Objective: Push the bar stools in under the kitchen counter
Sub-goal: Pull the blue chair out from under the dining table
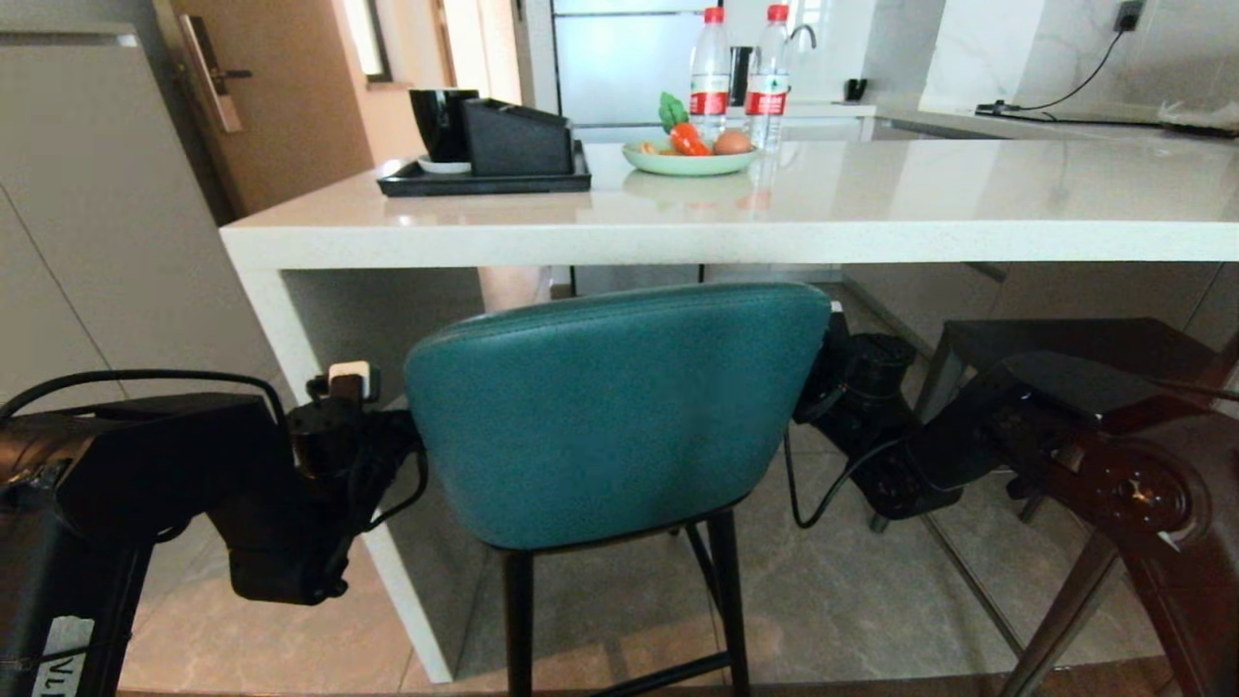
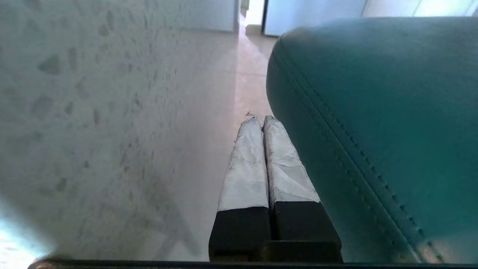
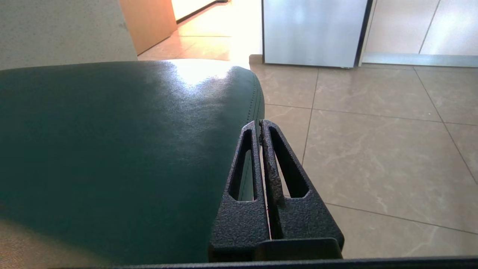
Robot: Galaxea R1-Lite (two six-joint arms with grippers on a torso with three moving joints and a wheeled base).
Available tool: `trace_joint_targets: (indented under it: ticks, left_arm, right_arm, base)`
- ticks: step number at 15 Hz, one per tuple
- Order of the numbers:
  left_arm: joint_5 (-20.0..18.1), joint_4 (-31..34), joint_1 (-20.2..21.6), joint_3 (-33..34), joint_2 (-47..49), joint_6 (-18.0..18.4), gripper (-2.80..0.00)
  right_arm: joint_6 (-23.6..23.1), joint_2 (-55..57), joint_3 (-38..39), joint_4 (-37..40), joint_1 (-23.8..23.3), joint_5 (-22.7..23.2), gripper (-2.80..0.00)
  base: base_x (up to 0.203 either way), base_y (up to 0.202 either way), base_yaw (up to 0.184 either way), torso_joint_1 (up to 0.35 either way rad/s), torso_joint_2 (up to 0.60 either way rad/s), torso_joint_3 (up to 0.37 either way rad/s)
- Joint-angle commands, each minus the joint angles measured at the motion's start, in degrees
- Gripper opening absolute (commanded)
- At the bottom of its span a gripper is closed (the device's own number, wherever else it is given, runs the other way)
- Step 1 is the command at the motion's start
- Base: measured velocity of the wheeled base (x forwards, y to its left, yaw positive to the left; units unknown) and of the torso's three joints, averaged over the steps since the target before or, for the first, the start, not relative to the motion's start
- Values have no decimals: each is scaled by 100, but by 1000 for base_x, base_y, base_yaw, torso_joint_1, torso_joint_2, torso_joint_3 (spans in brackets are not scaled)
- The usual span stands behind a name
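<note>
- I see the teal stool [image 1: 615, 416] straight ahead, its rounded back facing me and just short of the front edge of the kitchen counter [image 1: 736, 227]; its seat lies partly under the slab.
- My left gripper [image 2: 260, 121] sits at the left side of the teal back, in the gap between it and the counter's slanted side panel [image 1: 290, 329]. Its two taped fingers [image 2: 246, 164] are pressed together, holding nothing.
- My right gripper [image 3: 260, 123] is at the right edge of the teal stool, fingers together and empty, above the tiled floor [image 3: 373, 149].
- The dark grey stool [image 1: 1074, 353] stands to the right, under the counter's front edge, partly hidden by my right arm [image 1: 1113, 455].
- On the counter near its left end stand a black tray [image 1: 484, 174], a green plate of food [image 1: 689, 160] and two water bottles [image 1: 710, 73].
</note>
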Motion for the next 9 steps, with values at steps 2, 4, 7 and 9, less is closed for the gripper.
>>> trace_joint_targets:
  ticks: [2,4,7,9]
  left_arm:
    - [204,-43,-275,33,-189,-7,-280]
    - [583,-43,-608,93,-331,-8,-280]
    - [625,-43,-765,334,-457,-15,-280]
    - [626,-43,-776,383,-467,-15,-280]
  right_arm:
    - [1,-196,321,-123,115,27,-280]
    - [7,-371,834,-412,254,39,-280]
    - [15,-781,1457,-708,389,55,-280]
    - [41,-1008,1765,-813,516,48,-280]
  base:
    - [0,0,0,0,0,0]
    - [0,0,0,0,0,0]
    - [0,0,0,0,0,0]
    - [0,0,0,0,0,0]
